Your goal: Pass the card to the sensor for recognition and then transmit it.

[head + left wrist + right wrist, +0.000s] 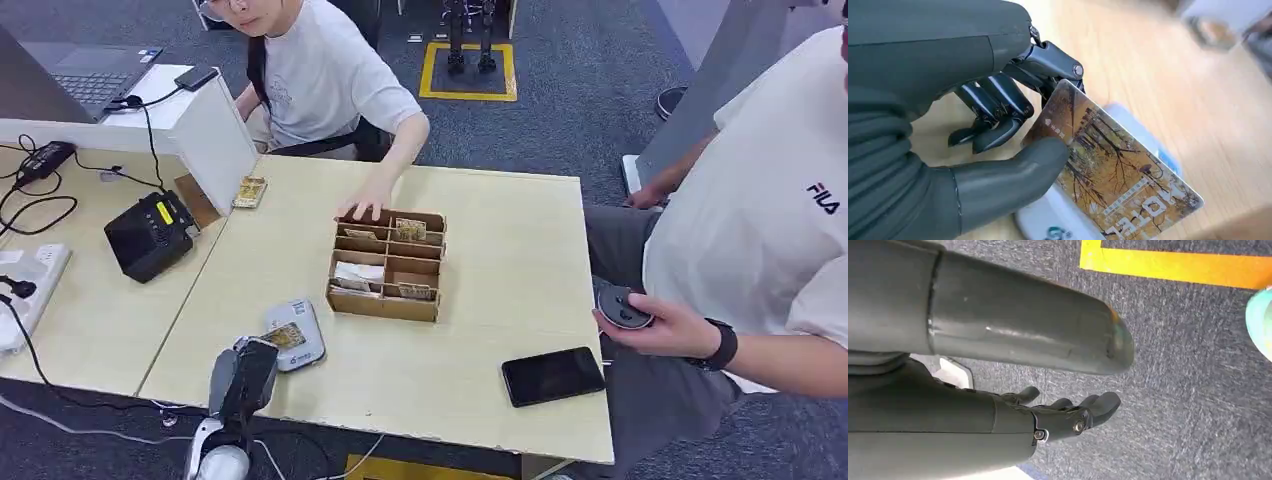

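Note:
My left hand (998, 130) pinches a hotel card (1113, 170) printed with autumn trees between its thumb and fingers. The card hovers flat just over the white and blue card sensor (1148, 140). In the head view the left hand (245, 375) sits at the table's near left edge, with the card (285, 336) over the sensor (297, 335). My right hand (1068, 415) hangs beside my body over grey carpet, its fingers loosely apart and holding nothing.
A cardboard divider box (387, 265) with several cards stands mid-table, a person's hand (365, 205) on its far rim. A black phone (553, 376) lies near right. A second person (760, 220) sits right. A black device (150, 235) stands left.

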You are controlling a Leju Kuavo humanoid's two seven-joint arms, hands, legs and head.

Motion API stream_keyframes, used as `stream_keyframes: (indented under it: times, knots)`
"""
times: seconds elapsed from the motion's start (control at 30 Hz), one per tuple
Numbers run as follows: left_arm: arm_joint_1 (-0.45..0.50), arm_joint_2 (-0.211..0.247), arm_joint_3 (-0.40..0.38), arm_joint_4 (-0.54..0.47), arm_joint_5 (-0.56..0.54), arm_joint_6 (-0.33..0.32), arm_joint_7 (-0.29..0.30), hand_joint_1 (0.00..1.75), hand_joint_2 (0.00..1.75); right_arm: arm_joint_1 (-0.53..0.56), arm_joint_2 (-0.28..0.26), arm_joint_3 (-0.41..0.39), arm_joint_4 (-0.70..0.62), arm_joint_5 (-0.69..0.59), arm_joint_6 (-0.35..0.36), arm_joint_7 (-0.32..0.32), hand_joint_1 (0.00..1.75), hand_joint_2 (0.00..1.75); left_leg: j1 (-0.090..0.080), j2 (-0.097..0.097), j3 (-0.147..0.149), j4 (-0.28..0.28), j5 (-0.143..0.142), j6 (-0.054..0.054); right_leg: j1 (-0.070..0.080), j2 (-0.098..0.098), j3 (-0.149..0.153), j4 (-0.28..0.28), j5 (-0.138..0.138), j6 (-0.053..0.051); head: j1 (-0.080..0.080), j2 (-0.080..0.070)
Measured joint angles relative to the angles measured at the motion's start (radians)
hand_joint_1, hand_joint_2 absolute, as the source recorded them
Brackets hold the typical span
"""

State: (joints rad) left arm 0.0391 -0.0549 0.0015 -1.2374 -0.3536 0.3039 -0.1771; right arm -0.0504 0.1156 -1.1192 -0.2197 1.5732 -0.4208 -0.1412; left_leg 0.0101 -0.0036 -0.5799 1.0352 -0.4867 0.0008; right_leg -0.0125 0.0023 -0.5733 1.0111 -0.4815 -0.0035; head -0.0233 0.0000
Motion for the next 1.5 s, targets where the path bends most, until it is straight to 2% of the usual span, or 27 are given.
stream_keyframes:
  times: [0.1, 0.27, 0.37, 0.47, 0.57, 0.77, 0.93, 1.07, 1.17, 1.27, 1.37, 1.43, 1.5]
  knots:
    - [0.015, 0.0, 0.001, -0.028, 0.06, -0.036, -0.018, 1.75, 1.75, 0.001, 0.0, 0.0, 0.0, -0.002, -0.004, -0.005, 0.0, 0.0, 0.0, 0.0, 0.0, 0.0, 0.0, 0.0, 0.0, 0.0, 0.0, 0.0, 0.0, 0.0, 0.0, 0.0]
    - [0.028, 0.0, 0.002, -0.05, 0.083, -0.048, -0.022, 1.75, 1.75, 0.001, 0.0, 0.0, 0.0, -0.002, -0.004, -0.007, 0.0, 0.0, 0.0, 0.0, 0.0, 0.0, 0.0, 0.0, 0.0, 0.0, 0.0, 0.0, 0.0, 0.0, 0.0, 0.0]
    - [0.042, 0.001, 0.007, -0.076, 0.241, -0.099, -0.053, 1.75, 1.75, 0.0, 0.0, 0.0, 0.0, -0.002, -0.007, -0.008, 0.0, 0.0, 0.0, 0.0, 0.0, 0.0, 0.0, 0.0, 0.0, 0.0, 0.0, 0.0, 0.0, 0.0, 0.0, 0.0]
    - [0.056, 0.01, 0.011, -0.129, 0.38, -0.125, -0.053, 1.75, 1.75, 0.001, 0.0, 0.0, 0.0, -0.002, -0.008, -0.009, 0.0, 0.0, 0.0, 0.0, 0.0, 0.0, 0.0, 0.0, 0.0, 0.0, -0.001, 0.0, 0.0, 0.0, 0.0, 0.0]
    - [0.06, 0.022, 0.028, -0.18, 0.445, -0.136, -0.057, 1.75, 1.75, 0.001, 0.0, 0.0, 0.0, -0.002, -0.009, -0.01, 0.0, 0.0, 0.0, 0.0, 0.0, 0.0, 0.0, 0.0, 0.0, 0.0, -0.001, 0.0, 0.0, 0.0, 0.0, 0.0]
    - [0.062, 0.034, 0.055, -0.288, 0.516, -0.123, -0.122, 1.75, 1.75, 0.0, 0.0, 0.001, 0.0, -0.002, -0.009, -0.011, 0.0, 0.0, 0.0, 0.0, 0.0, 0.0, 0.0, 0.0, 0.0, 0.0, -0.001, 0.0, 0.0, 0.0, 0.0, 0.0]
    - [0.03, 0.044, 0.06, -0.327, 0.435, -0.045, -0.184, 1.75, 1.75, -0.002, 0.0, 0.006, 0.0, -0.002, -0.007, -0.012, 0.0, 0.0, 0.0, 0.0, 0.0, 0.0, 0.0, 0.0, 0.0, 0.0, -0.001, 0.0, 0.0, 0.0, 0.0, 0.0]
    - [0.015, 0.044, 0.061, -0.335, 0.419, -0.03, -0.195, 1.75, 1.75, -0.002, 0.0, 0.012, 0.0, -0.002, -0.006, -0.012, 0.0, 0.0, 0.0, 0.0, 0.0, 0.0, 0.0, 0.0, 0.0, 0.0, -0.001, 0.0, 0.0, 0.0, 0.0, 0.0]
    - [0.005, 0.049, 0.061, -0.336, 0.336, 0.022, -0.227, 1.75, 1.75, -0.002, 0.0, 0.019, 0.0, -0.002, -0.003, -0.013, 0.0, 0.0, 0.0, 0.0, 0.0, 0.0, 0.0, 0.0, 0.0, 0.0, -0.001, 0.0, 0.0, 0.0, 0.0, 0.0]
    - [-0.027, 0.068, 0.061, -0.33, 0.12, 0.146, -0.251, 1.75, 1.75, -0.003, 0.0, 0.036, 0.0, -0.002, 0.009, -0.013, 0.0, 0.0, 0.0, 0.0, 0.0, 0.0, 0.0, 0.0, 0.0, 0.0, -0.001, 0.0, 0.0, 0.0, 0.0, 0.0]
    - [-0.067, 0.103, 0.061, -0.291, -0.174, 0.308, -0.252, 1.75, 1.75, -0.005, 0.0, 0.06, 0.0, -0.002, 0.022, -0.013, 0.0, 0.0, 0.0, 0.0, 0.0, 0.0, 0.0, 0.0, 0.0, 0.0, -0.001, 0.0, 0.0, 0.0, 0.0, 0.0]
    - [-0.089, 0.123, 0.067, -0.258, -0.339, 0.367, -0.274, 1.75, 1.75, -0.007, -0.001, 0.074, 0.0, -0.002, 0.031, -0.015, 0.0, 0.0, 0.001, 0.0, 0.0, 0.0, 0.001, 0.0, 0.0, 0.0, -0.001, 0.0, 0.0, 0.0, 0.0, 0.0]
    - [-0.109, 0.126, 0.094, -0.23, -0.432, 0.381, -0.301, 1.75, 1.75, -0.009, -0.002, 0.082, 0.0, -0.003, 0.035, -0.015, 0.0, 0.0, 0.0, 0.0, 0.0, 0.0, 0.001, 0.0, 0.0, 0.0, -0.001, 0.0, 0.0, 0.0, 0.0, 0.0]
